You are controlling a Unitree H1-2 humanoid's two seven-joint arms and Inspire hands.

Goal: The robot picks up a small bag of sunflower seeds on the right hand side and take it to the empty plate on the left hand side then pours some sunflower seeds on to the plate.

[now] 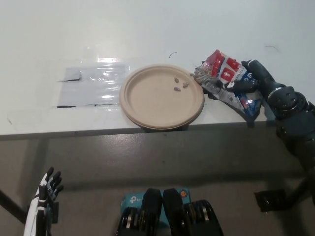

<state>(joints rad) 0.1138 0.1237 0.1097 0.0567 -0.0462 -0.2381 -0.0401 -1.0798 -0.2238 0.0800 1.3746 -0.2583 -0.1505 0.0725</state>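
Observation:
A red, white and blue bag of sunflower seeds [225, 78] hangs tilted at the right rim of the tan plate [147, 105], its open mouth pointing toward the plate. My black right hand [258, 81] is shut on the bag from the right. Three small dark seeds [179, 84] lie on the plate's upper right part. My white left hand [44, 201] is held just above table height at the lower left, holding nothing, fingers apart.
A shiny clear plastic sheet [91, 86] lies on the white table [147, 29] left of the plate. A black object [211, 91] sits on the table under the bag. The table's front edge runs just below the plate.

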